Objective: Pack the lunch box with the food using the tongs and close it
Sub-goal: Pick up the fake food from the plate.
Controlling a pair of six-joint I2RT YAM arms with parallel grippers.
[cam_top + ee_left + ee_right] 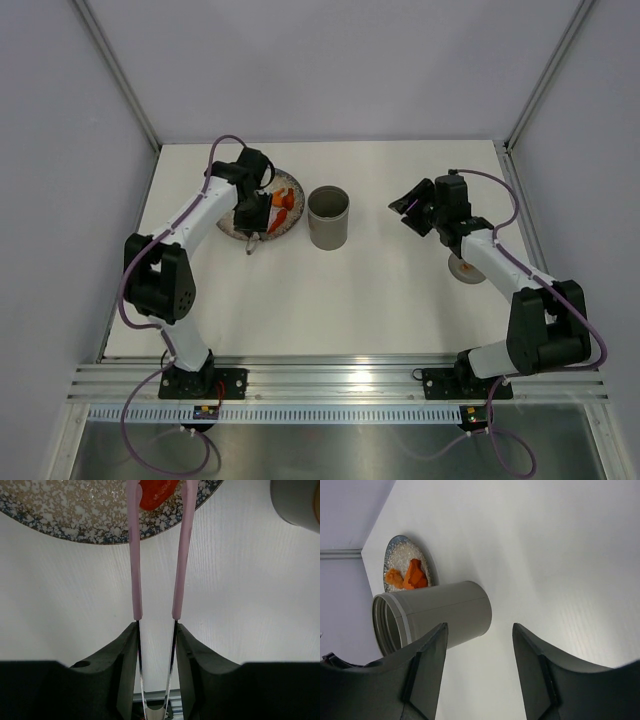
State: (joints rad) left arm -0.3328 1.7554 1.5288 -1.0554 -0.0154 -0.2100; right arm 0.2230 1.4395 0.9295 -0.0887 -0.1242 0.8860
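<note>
The pale pink tongs [135, 555] sit between the fingers of my left gripper [156, 625], which is shut on them, arms a little apart. Their tips reach over the speckled plate [75, 515], either side of a red piece of food [157, 492]. From above, the left gripper [250, 212] hangs over the plate [290, 180], with orange food [284, 200] beside it. The grey lunch box [328, 217] stands upright and uncovered just right of the plate. My right gripper [412, 205] hovers open to its right, apart from the lunch box [440, 612] it faces.
A small flat grey disc [466, 268] lies on the table at the right, partly under the right forearm. White walls enclose the table on three sides. An aluminium rail runs along the near edge.
</note>
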